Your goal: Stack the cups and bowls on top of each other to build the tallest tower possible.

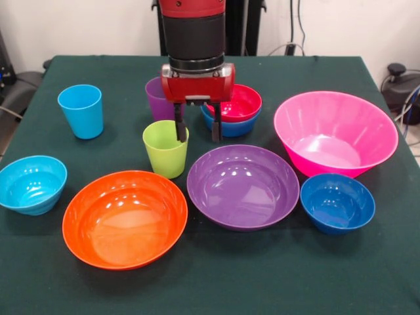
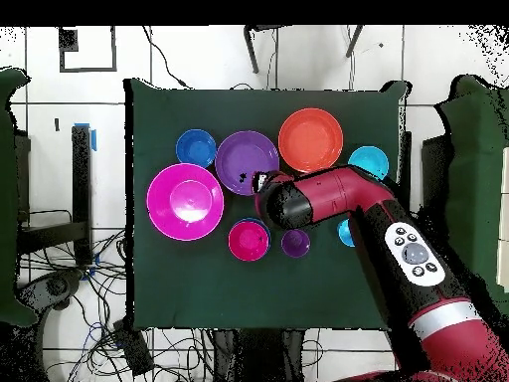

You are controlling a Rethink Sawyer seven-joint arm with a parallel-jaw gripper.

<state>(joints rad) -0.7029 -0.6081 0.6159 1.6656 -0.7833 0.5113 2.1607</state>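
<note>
- We find the tool (image 1: 197,130) hanging below the red and black arm (image 2: 338,194), its two dark fingers (image 1: 178,126) apart and holding nothing.
- In the front view one finger dips at the far rim of the green cup (image 1: 165,148); the other hangs just beside that cup, above the table (image 1: 79,275). We cannot tell whether the finger touches the rim.
- The green cup stands upright, alone, between the orange bowl (image 1: 125,218) and the purple bowl (image 1: 243,186).
- The purple cup (image 1: 157,98) stands upright behind the green cup, partly hidden by the tool.
- The red bowl (image 1: 239,103) sits nested in a blue bowl (image 1: 231,126), just beside the purple cup. We note this as the only stack on the table.
- The light blue cup (image 1: 81,110) stands well apart, toward the picture's left in the front view.
- The cyan bowl (image 1: 31,184) sits near the table's edge, beside the orange bowl.
- The pink bowl (image 1: 335,133) stands beside the purple bowl, with the dark blue bowl (image 1: 337,202) just in front of it.
- In the overhead view the arm covers the green cup and most of the light blue cup.
</note>
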